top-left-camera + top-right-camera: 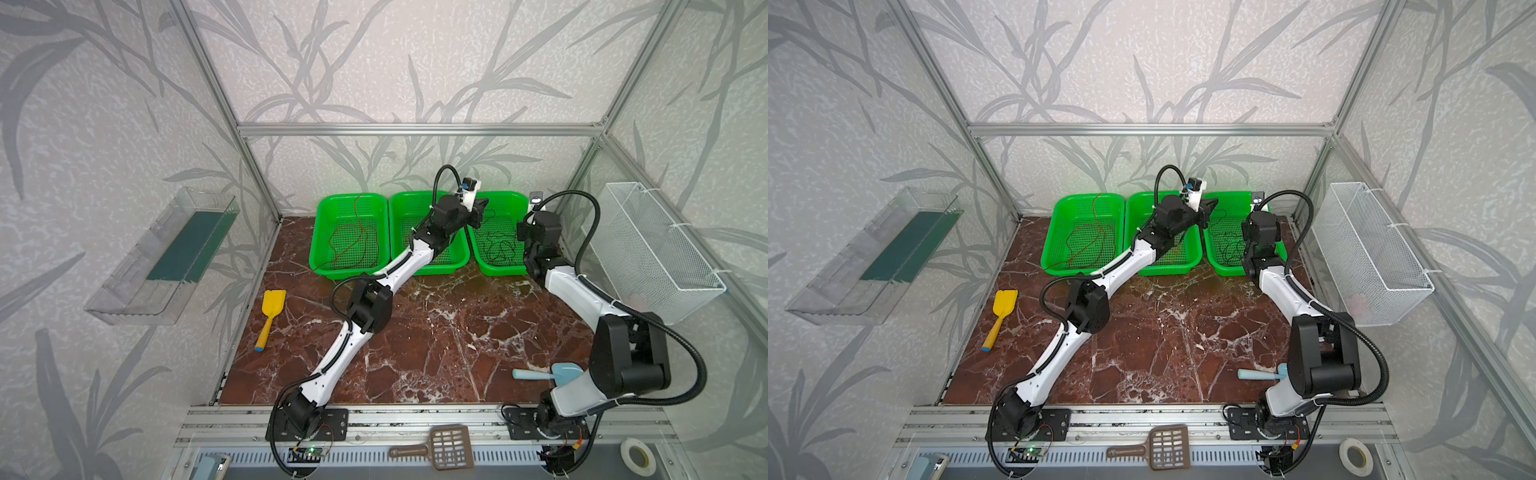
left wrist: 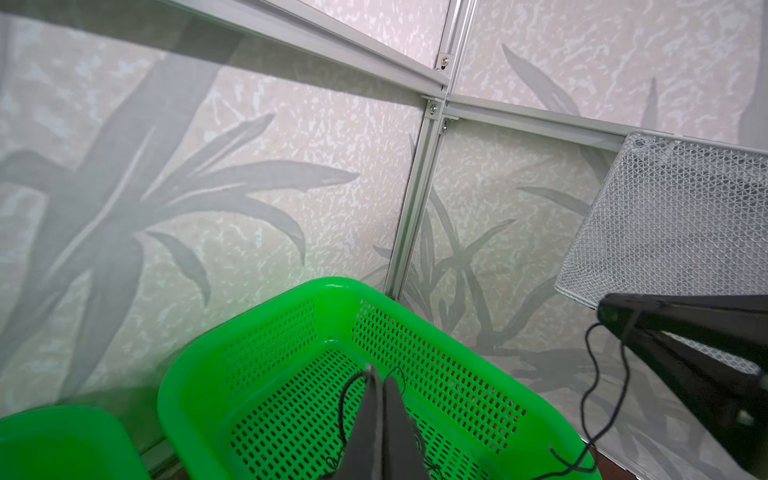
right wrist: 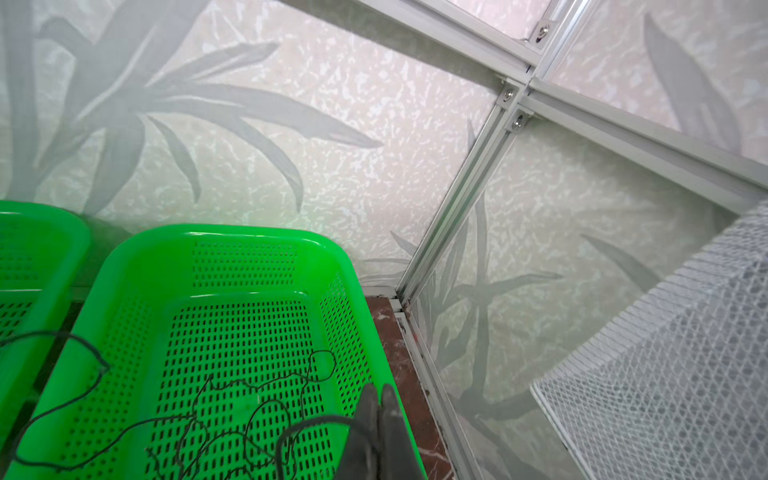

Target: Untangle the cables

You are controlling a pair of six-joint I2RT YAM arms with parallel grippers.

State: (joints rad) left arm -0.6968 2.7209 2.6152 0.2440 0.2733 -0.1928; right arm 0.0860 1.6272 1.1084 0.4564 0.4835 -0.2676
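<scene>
Right gripper (image 3: 380,392), jaws pressed together, pinches the black cable (image 1: 500,249) over the rightmost green basket (image 3: 216,232); left gripper (image 2: 381,374) also closed, grip unclear.

In both top views the left arm (image 1: 399,266) hides much of the middle basket (image 1: 446,267) and the right arm (image 1: 573,291) hides part of the blue scoop (image 1: 536,375). Up close, the left end effector (image 2: 381,376), right end effector (image 3: 379,388) and black cable (image 3: 107,367) are cut off.

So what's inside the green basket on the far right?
A thin black cable, mostly bunched loosely on the floor of the right basket. In both top views the right arm hides that basket's right side, so what lies beneath it can't be seen there.
</scene>
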